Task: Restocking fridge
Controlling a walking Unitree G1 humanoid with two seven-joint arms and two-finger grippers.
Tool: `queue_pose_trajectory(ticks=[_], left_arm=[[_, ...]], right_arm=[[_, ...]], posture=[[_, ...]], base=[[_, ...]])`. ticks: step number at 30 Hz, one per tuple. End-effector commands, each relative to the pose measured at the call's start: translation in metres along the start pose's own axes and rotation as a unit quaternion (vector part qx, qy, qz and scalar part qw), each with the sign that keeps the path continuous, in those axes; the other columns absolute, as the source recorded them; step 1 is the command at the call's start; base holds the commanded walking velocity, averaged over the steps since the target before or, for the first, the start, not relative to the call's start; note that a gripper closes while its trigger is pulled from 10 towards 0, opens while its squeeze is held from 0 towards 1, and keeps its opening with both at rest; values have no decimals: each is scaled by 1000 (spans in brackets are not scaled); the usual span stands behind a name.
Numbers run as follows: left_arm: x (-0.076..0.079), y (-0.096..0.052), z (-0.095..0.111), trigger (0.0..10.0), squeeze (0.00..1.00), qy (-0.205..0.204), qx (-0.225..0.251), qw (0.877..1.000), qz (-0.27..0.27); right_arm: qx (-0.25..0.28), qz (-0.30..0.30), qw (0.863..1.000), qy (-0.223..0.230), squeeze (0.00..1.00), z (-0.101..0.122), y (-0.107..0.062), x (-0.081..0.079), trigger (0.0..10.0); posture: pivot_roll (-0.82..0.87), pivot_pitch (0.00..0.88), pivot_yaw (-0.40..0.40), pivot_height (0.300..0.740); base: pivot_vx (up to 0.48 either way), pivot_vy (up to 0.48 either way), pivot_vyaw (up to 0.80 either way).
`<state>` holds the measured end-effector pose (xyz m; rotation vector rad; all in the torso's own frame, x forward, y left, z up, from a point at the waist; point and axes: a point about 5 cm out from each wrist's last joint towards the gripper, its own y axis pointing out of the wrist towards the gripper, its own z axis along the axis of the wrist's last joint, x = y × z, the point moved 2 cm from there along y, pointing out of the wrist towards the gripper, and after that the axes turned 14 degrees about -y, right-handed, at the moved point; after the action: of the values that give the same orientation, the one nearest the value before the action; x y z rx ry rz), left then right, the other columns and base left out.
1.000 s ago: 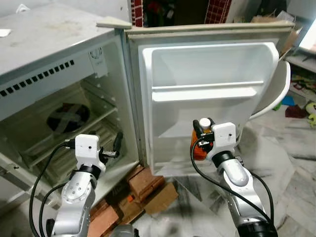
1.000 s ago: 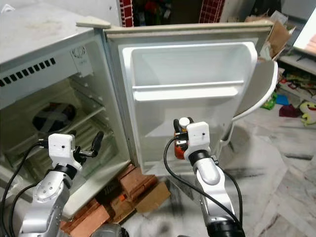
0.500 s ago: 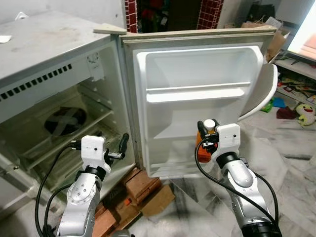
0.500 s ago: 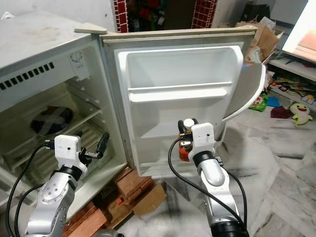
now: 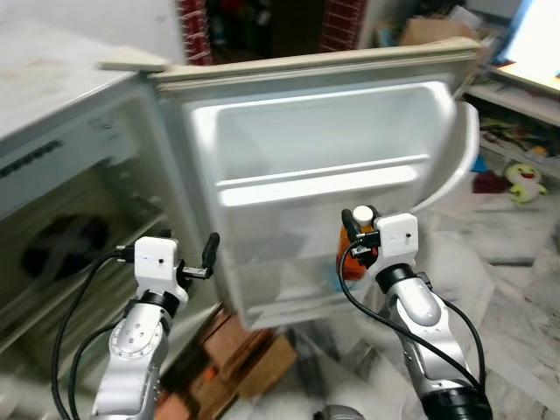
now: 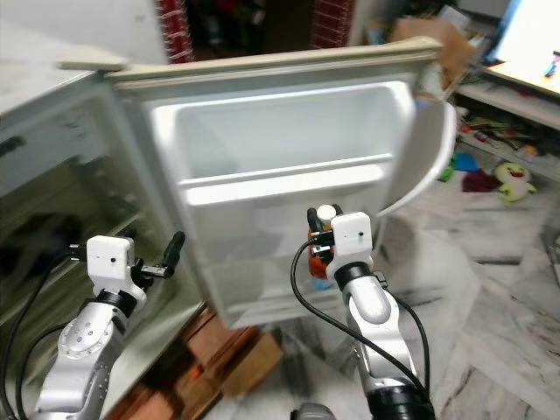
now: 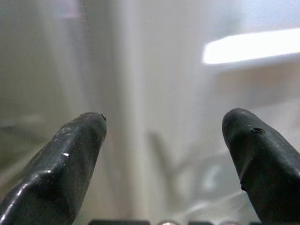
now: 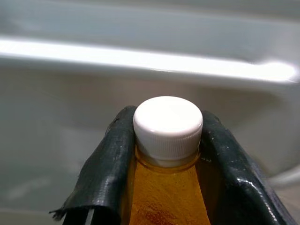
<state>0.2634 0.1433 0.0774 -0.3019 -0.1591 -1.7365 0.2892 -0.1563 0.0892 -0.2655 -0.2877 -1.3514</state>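
Note:
An orange bottle [image 5: 351, 259] with a white cap [image 8: 168, 123] is held upright in my right gripper [image 5: 354, 234], which is shut on its neck. It hangs just in front of the lower part of the open fridge door [image 5: 324, 175], below the white door shelf [image 5: 319, 179]. In the right wrist view the black fingers [image 8: 112, 164] clasp the bottle [image 8: 161, 197] on both sides. My left gripper [image 5: 208, 254] is open and holds nothing, near the edge between the fridge body [image 5: 61, 157] and the door. Its fingertips [image 7: 82, 140] stand wide apart.
The fridge interior [image 5: 52, 254] holds wire shelves and a dark round thing. Bricks and cardboard [image 5: 249, 363] lie under the door. A white chair [image 5: 459, 157], boxes and toys [image 5: 525, 184] clutter the marble floor at the right.
The whole view has shifted and blurred, so the camera has moved rightward. Both grippers keep their pose; the bottle stays held in the right one.

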Motion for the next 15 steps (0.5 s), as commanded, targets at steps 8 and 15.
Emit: queue_pose_trajectory(ticks=[8,15], left_arm=[[-7,-8,0,10000,0,1,0,1000,12],[-8,-11,-1,10000,0,-2,-3,1000,21]], right_arm=[[21,-1,1000,0,0,10,1,0,10000],[16,7,1000,6,0,8,-2,-3,10000]], posture=[[46,0,-6,740],[47,4,-5,740]], base=[[126,0,0],[0,0,0]])
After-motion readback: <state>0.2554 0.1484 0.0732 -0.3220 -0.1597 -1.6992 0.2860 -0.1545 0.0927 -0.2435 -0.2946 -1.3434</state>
